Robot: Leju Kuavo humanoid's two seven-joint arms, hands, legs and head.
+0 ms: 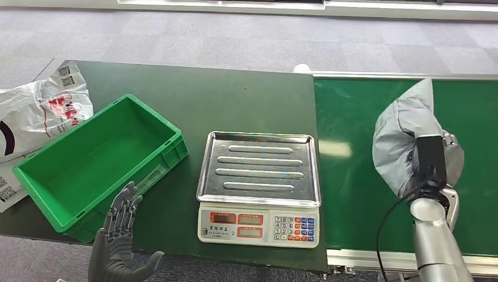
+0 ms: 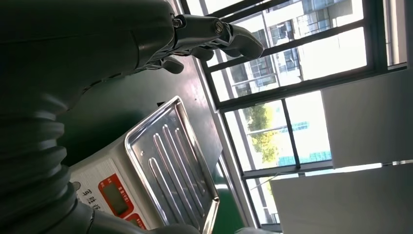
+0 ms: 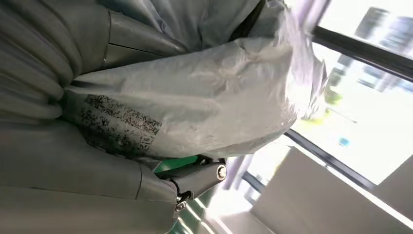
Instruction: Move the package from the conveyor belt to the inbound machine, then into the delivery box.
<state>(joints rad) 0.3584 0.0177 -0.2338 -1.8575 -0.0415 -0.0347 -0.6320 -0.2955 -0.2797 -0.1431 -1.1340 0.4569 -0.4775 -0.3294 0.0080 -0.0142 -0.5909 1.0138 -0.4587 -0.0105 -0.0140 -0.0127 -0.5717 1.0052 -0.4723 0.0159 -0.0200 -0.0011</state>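
Right hand (image 1: 437,176) grips the package (image 1: 405,138), a grey poly bag, over the belt (image 1: 352,176); the bag bulges up and out past the wrist, and the right wrist view shows fingers wrapped on it near a printed label. Left hand (image 1: 120,232) holds nothing, fingers spread, hovering at the table (image 1: 235,100) edge just beside the green box (image 1: 88,158). Scale (image 1: 258,188) (presumably the inbound machine) sits between box and belt, tray bare.

Risks: the bag is slick and floppy, so it could slip from the grip on the swing to the scale. The loose part could drag on the belt edge or hang off the tray, giving a bad reading. The left hand is close to the box wall and could nudge it.

Hard to tell: the right hand's fingers are mostly hidden under the bag in the head view, so grip depth is unclear. Whether the bag is lifted off the belt or touching it, cannot tell. White bags (image 1: 35,111) at far left are cut off.
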